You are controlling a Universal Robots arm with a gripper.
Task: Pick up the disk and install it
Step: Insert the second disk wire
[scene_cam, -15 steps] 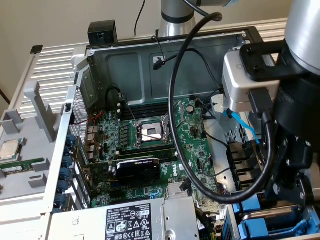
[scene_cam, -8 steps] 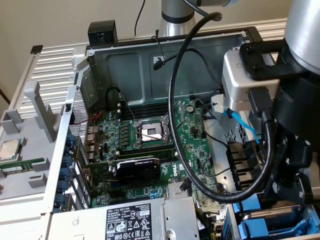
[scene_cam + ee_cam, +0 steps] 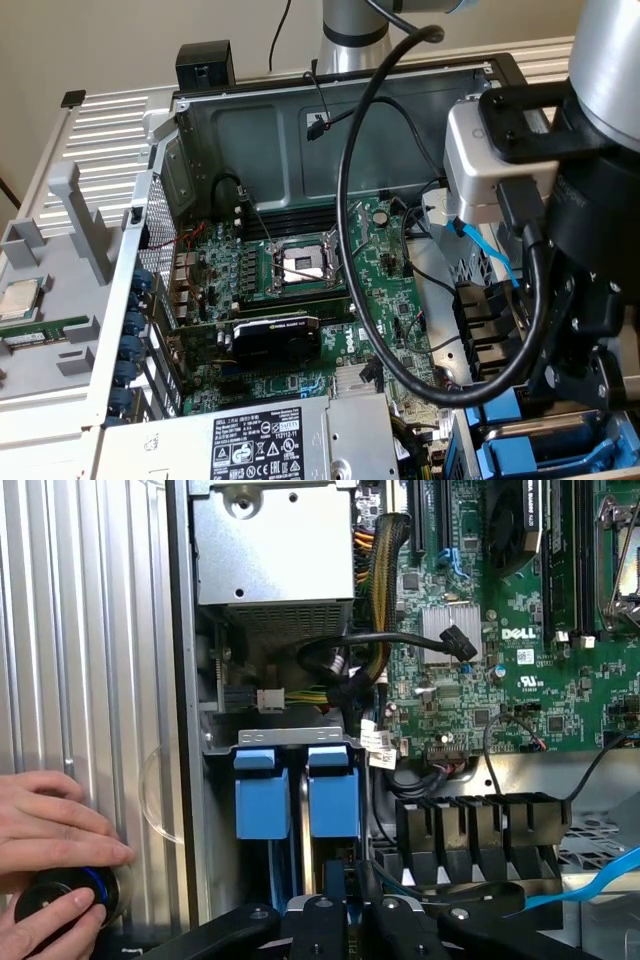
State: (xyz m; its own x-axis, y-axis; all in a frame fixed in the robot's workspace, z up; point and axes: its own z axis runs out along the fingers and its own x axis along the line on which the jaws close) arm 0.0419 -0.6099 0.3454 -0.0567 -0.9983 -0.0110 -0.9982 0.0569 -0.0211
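The tool (image 3: 345, 920) is seen closed, lowered over the drive bays at the open computer case's (image 3: 300, 110) corner. The disk (image 3: 335, 792), in its blue carrier, is seated upright in a bay beside another blue carrier (image 3: 262, 795). A person's hand (image 3: 50, 825) is rested on a black knob (image 3: 60, 905).

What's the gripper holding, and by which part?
Can't tell. The gripper is shut by the blue drive carriers; any hold is hidden.

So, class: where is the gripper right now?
In the exterior view the gripper is at the lower right, low over the blue drive carriers in the case's corner, right of the motherboard.
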